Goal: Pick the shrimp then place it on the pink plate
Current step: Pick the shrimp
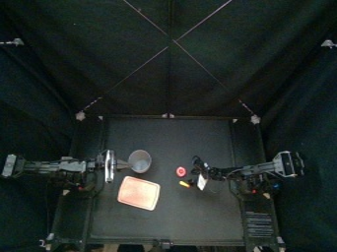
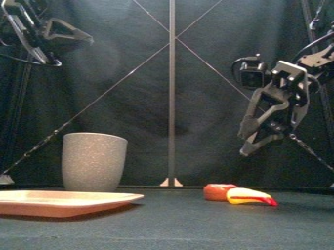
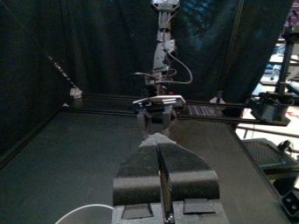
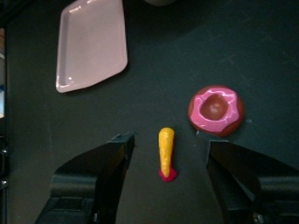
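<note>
The shrimp point(image 4: 166, 150), a slim orange-yellow toy with a red end, lies on the black table between the two jaws of my right gripper point(image 4: 170, 156), which is open and empty. In the front view the right gripper point(image 2: 251, 145) hangs well above the shrimp point(image 2: 252, 198). The top view has the shrimp point(image 1: 200, 181) right of the pink plate point(image 1: 140, 193). The plate point(image 4: 93, 44) lies flat and bare, left of centre point(image 2: 65, 202). My left gripper point(image 3: 160, 144) is shut and empty, resting at the table's left side point(image 1: 108, 165).
A round red toy point(image 4: 218, 109) lies close beside the shrimp, on its far side point(image 1: 182, 173) point(image 2: 218, 191). A tall grey speckled cup point(image 1: 140, 159) stands behind the plate point(image 2: 94, 161).
</note>
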Controlling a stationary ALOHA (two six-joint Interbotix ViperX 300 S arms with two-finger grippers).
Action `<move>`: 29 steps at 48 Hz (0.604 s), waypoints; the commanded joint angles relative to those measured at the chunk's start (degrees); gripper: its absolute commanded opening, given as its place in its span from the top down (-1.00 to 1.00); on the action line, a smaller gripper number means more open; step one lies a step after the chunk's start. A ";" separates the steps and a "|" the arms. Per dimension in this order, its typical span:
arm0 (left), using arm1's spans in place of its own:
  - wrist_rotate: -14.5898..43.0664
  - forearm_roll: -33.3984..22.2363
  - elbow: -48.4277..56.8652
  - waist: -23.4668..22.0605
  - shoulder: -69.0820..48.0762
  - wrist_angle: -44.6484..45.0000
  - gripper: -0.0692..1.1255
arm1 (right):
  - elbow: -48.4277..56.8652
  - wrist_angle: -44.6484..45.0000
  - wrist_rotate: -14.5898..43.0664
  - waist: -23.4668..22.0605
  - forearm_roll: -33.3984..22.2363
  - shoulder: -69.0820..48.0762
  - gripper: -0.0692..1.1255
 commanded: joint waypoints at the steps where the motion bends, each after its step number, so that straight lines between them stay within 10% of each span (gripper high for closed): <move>1: 0.09 0.00 -0.88 0.09 0.35 -0.35 0.85 | -3.60 0.97 -0.09 0.97 -1.23 3.16 -0.66; 29: 0.09 0.00 -0.44 0.18 0.35 -0.44 0.85 | -5.01 5.27 0.00 1.05 -1.67 8.96 -0.65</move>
